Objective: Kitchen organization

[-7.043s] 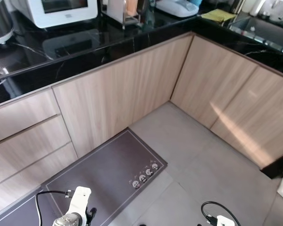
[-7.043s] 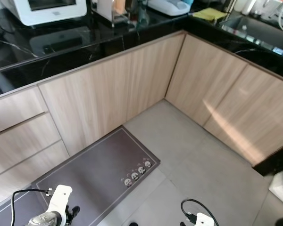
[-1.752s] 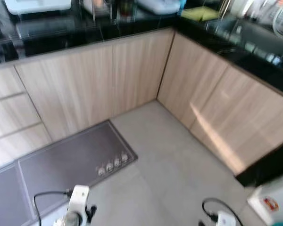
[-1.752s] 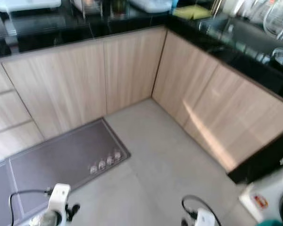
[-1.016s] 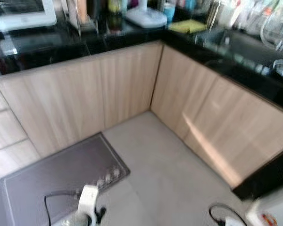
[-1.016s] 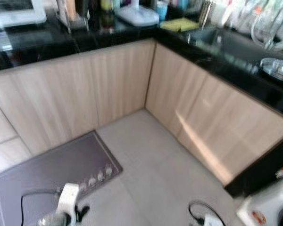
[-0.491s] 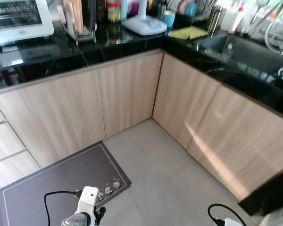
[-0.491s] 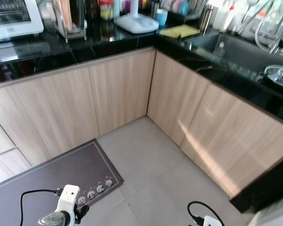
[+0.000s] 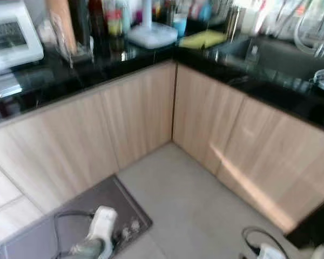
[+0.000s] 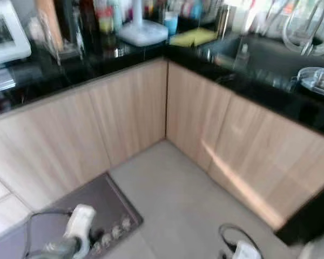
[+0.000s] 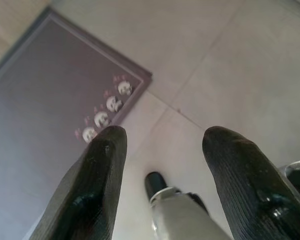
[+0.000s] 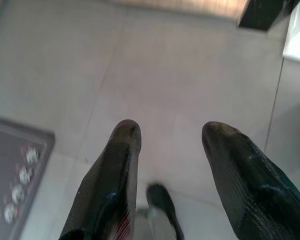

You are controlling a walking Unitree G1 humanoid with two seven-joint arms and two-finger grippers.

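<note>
Since half a second ago the whole head view has shifted and gone blurred, so the camera has moved: the corner of the cabinets now sits closer to the middle and the bench top fills more of the upper frame, while nothing on it has changed place.

Nearest, both arms hang low over the floor. The left claw (image 11: 160, 150) points down at pale floor tiles (image 11: 240, 75), its two black fingers (image 11: 97, 185) spread apart and holding nothing; just beyond it lies the corner of a dark grey floor mat (image 11: 50, 90) printed with a row of small round figures. The right claw (image 12: 167, 150) is likewise spread and empty above bare tile, with the same mat's corner off to one side. In the head view the left wrist (image 9: 100, 229) shows at the bottom edge over the mat (image 9: 86, 208), the right wrist (image 9: 267, 252) at the lower right.

Farther off stand the light wood cabinet doors (image 9: 135, 116), meeting in an inside corner. Above them runs the black bench (image 9: 54, 81), well apart from both claws. On it, from the left: a white oven (image 9: 8, 35), a clear holder (image 9: 70, 32), blurred bottles (image 9: 114, 19), a white appliance base (image 9: 151, 35) and a yellow cloth (image 9: 205, 39). Along the right-hand run lies the sink (image 10: 264, 54).
</note>
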